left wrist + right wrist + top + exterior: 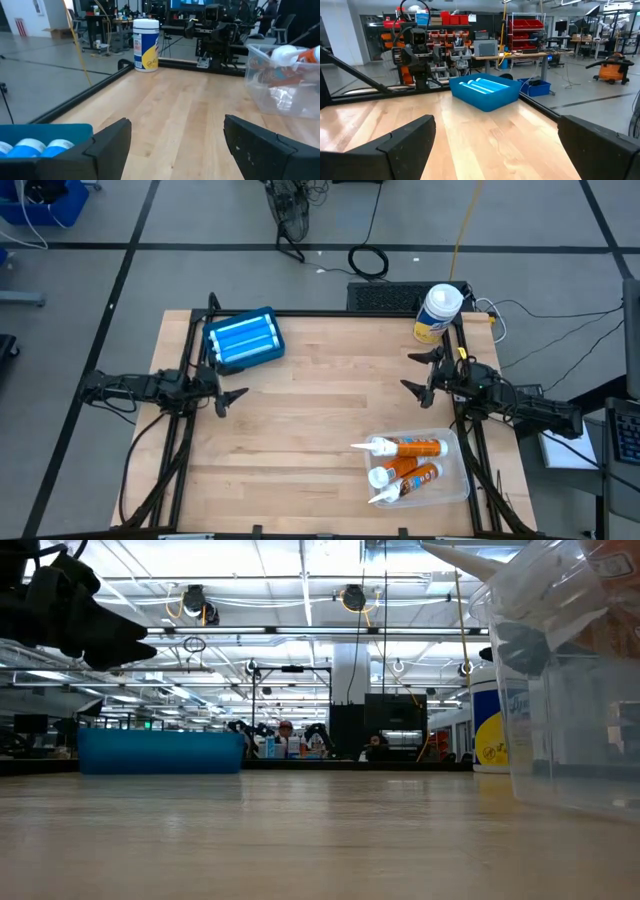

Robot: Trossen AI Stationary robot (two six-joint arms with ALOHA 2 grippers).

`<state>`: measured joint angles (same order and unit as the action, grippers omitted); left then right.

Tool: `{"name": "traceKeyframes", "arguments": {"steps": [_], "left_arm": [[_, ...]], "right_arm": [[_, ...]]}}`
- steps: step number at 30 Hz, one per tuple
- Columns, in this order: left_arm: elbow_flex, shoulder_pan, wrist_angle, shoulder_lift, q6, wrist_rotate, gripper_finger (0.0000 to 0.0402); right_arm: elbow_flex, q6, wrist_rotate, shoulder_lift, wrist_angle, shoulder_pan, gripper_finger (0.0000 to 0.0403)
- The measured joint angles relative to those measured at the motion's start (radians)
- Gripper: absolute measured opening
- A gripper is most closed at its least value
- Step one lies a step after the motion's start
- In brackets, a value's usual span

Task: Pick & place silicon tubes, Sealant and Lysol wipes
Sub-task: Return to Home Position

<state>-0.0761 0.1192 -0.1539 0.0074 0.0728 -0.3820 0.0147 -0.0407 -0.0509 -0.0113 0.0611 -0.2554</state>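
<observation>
The left fingers point(107, 145) stand wide apart with nothing between them, hanging over bare tabletop point(320, 410) at the end of the left arm point(140, 387), which reaches in from its own edge. Just beside these fingers, toward the far edge, sits the blue bin point(245, 364), and light blue tubes point(243, 337) lie side by side in it. Well ahead of the left fingers, across the whole tabletop, the wipes point(437, 313) stand upright at the far corner, a white-lidded canister with a yellow label. The right fingers point(405, 142) are likewise spread and grip nothing, and they point back across the tabletop from the right arm point(520, 402). The wipes stand near these fingers on their far side, apart from them and untouched. On their near side, also close by, is the clear bin point(458, 486), and orange sealant tubes point(412, 448) with white nozzles lie inside it, roughly parallel, nozzles pointing toward the middle of the tabletop. The blue bin lies well ahead of the right fingers, by the left arm's base.
</observation>
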Motion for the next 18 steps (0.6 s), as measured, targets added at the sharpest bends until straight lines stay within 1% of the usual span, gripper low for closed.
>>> {"name": "traceKeyframes", "arguments": {"steps": [5, 18], "left_arm": [[0.0, 0.0, 0.0, 0.0, 0.042, 0.0, 0.031], [0.0, 0.0, 0.0, 0.0, 0.041, 0.0, 0.031]], "right_arm": [[0.0, 0.0, 0.0, 0.0, 0.0, 0.0, 0.0393], [-0.001, 0.0, 0.0, 0.0, 0.0, 0.0, 0.0393]]}}
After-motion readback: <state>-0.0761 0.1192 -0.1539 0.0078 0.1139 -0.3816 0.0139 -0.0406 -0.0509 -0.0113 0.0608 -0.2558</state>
